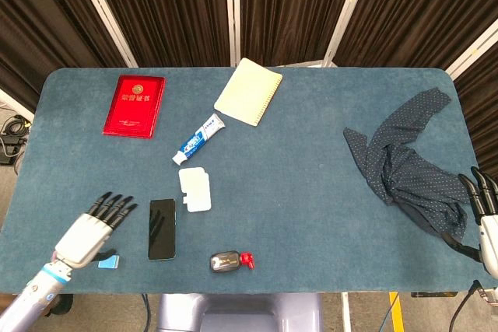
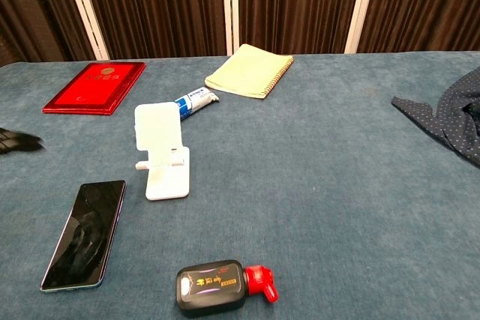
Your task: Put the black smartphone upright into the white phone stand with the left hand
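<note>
Near front-left table edge: black smartphone (image 1: 162, 228) flat, screen up, untouched; white phone stand (image 1: 194, 190) just behind, vacant. Left hand (image 1: 92, 228) beside phone, fingers spread, holding nothing. Right hand (image 1: 484, 218) at right edge, empty, fingers apart. Grasp, lift, placement all outstanding. Blue felt table (image 1: 311, 192); dark curtains (image 1: 288, 5) behind.

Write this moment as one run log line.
left hand: open, beside phone | phone: flat on table | stand: empty | right hand: idle
</note>
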Robot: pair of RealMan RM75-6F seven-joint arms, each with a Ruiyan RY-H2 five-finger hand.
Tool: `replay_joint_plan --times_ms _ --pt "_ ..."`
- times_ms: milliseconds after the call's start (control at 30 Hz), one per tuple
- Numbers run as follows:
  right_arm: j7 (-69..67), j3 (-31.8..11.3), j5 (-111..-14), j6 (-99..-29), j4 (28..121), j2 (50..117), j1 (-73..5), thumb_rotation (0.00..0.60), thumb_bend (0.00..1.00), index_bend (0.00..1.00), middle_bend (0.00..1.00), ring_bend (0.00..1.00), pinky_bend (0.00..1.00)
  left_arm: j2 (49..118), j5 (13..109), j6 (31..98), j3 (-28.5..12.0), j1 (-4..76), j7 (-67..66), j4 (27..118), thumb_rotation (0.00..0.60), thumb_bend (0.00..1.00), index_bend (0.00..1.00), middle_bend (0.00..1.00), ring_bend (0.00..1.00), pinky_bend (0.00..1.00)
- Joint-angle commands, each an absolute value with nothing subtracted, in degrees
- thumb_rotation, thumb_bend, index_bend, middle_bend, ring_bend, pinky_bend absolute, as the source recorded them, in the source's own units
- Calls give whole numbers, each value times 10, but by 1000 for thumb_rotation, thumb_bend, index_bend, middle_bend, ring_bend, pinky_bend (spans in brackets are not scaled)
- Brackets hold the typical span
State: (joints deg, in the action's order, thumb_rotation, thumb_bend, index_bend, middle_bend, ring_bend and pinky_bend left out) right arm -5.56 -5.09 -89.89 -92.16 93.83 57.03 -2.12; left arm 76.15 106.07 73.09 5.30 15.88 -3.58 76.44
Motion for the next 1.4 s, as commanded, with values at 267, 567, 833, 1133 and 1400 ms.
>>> replay_joint_plan --times_ms 267,567,833,1133,1400 --pt "-52 -51 -895 -917 938 572 -23 600 0 0 0 0 0 828 1115 710 82 217 -19 677 600 0 0 0 0 0" --pt "-57 -53 -889 -914 936 571 -22 600 0 0 0 0 0 840 1120 701 86 239 -33 663 600 0 0 0 0 0" --pt "-59 -54 -887 -913 936 570 -22 600 0 0 0 0 0 851 1118 685 90 257 -52 679 600 0 0 0 0 0" --pt "-65 -55 -884 -914 934 569 -21 600 0 0 0 0 0 853 1112 659 91 271 -90 702 600 0 0 0 0 0" --pt "-68 -56 -883 -911 933 568 -22 600 0 0 0 0 0 853 1100 652 93 276 -100 714 600 0 0 0 0 0"
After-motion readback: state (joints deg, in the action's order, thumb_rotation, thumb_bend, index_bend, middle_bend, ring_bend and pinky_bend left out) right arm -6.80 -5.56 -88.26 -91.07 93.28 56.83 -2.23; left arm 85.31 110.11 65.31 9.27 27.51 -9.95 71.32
